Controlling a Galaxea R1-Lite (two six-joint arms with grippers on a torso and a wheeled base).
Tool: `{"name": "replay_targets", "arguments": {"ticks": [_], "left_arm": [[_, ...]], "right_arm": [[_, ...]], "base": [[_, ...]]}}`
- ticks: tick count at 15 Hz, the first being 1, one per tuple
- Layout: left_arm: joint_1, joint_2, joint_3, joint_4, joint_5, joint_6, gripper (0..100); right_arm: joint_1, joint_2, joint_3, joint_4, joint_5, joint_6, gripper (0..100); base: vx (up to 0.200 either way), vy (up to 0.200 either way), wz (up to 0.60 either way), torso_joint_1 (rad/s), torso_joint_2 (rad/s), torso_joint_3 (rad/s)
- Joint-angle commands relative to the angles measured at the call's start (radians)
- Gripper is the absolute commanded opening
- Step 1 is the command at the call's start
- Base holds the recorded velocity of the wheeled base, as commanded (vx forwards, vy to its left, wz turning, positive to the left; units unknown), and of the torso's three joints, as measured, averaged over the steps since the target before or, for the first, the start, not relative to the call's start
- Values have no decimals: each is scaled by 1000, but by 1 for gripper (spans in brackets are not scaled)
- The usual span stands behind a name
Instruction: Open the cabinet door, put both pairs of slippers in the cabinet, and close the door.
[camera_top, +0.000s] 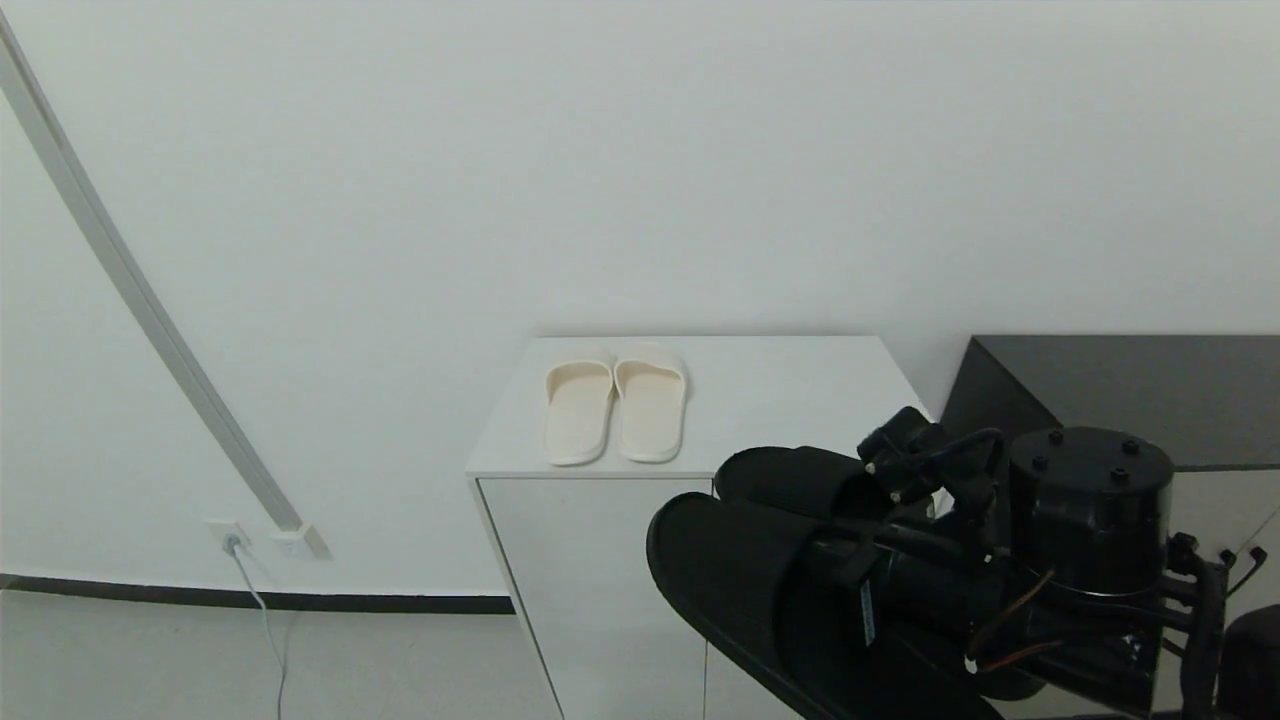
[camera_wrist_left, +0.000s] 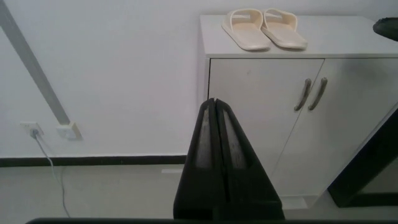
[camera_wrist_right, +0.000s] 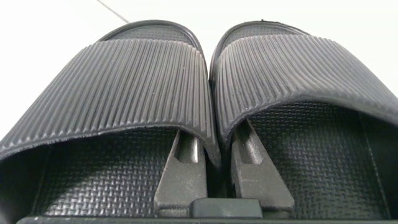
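A pair of cream slippers (camera_top: 614, 408) (camera_wrist_left: 264, 28) lies side by side on top of the white cabinet (camera_top: 790, 385). Both cabinet doors (camera_wrist_left: 261, 112) are closed, with their two handles (camera_wrist_left: 311, 93) next to each other at the middle. The black pair of slippers (camera_top: 760, 560) (camera_wrist_right: 205, 81) hangs in the air in front of the cabinet's right half. My right gripper (camera_wrist_right: 214, 146) is shut on that pair, one finger (camera_wrist_right: 183, 174) under each strap, pinching the inner edges together. My left gripper (camera_wrist_left: 214, 102) is shut and empty, well in front of the cabinet's left door.
A dark unit (camera_top: 1130, 390) stands a little to the right of the cabinet. A slanted wall conduit (camera_top: 140, 290) runs down to an outlet with a hanging cable (camera_top: 228, 535) at the left. Bare floor lies left of the cabinet.
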Motion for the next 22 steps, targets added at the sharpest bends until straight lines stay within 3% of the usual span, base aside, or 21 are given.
{"name": "replay_targets", "arguments": {"ticks": [1, 11, 18, 19, 22], "left_arm": [[0, 0, 0, 0, 1, 0, 0], [0, 0, 0, 0, 1, 4, 0], [0, 0, 0, 0, 0, 7, 0], [0, 0, 0, 0, 0, 6, 100], [0, 0, 0, 0, 0, 4, 100]], "right_arm": [[3, 0, 12, -14, 5, -1, 0], [7, -1, 31, -34, 6, -20, 0], [9, -1, 42, -61, 5, -21, 0], [9, -1, 42, -61, 5, -21, 0], [15, -1, 45, -63, 5, -21, 0]], "base": [[0, 0, 0, 0, 0, 0], [0, 0, 0, 0, 0, 0], [0, 0, 0, -147, 340, 184], [0, 0, 0, -163, 364, 212], [0, 0, 0, -167, 388, 217]]}}
